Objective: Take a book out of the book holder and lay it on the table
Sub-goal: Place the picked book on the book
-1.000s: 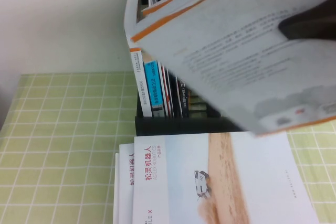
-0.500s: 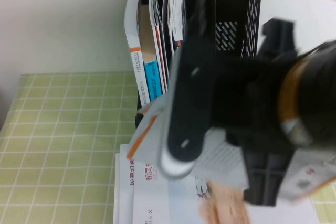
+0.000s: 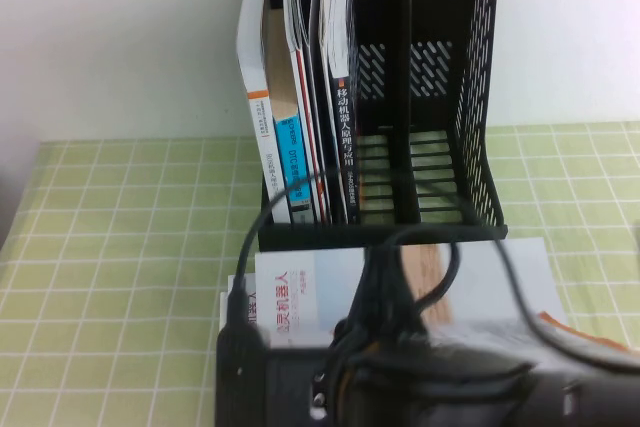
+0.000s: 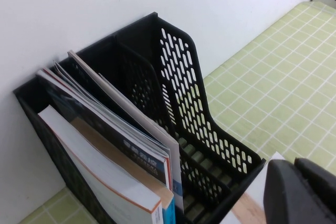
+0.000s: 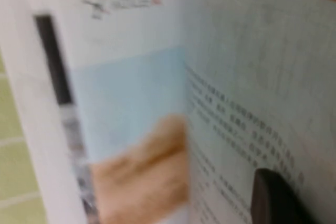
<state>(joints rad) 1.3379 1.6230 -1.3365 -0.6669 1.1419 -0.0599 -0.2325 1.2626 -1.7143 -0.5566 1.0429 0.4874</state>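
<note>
The black book holder [image 3: 470, 97] stands at the back, with several books [image 3: 275, 137] upright in its left slots; it also shows in the left wrist view [image 4: 178, 77]. My right arm [image 3: 420, 377] is low at the front, over the books lying on the table [image 3: 320, 282]. In the right wrist view my right gripper [image 5: 262, 179] is shut on a white book with printed text [image 5: 252, 77], held just over a blue and tan cover [image 5: 131, 129]. My left gripper [image 4: 296, 166] is shut and empty, high up to the left of the holder.
A green checked cloth [image 3: 120, 247] covers the table, bare on the left and right of the holder. The white wall is right behind the holder. Cables [image 3: 250, 247] loop up from my right arm in front of the holder.
My right arm has swung the white book down from in front of the camera onto the stack before the holder. The holder now shows in full.
</note>
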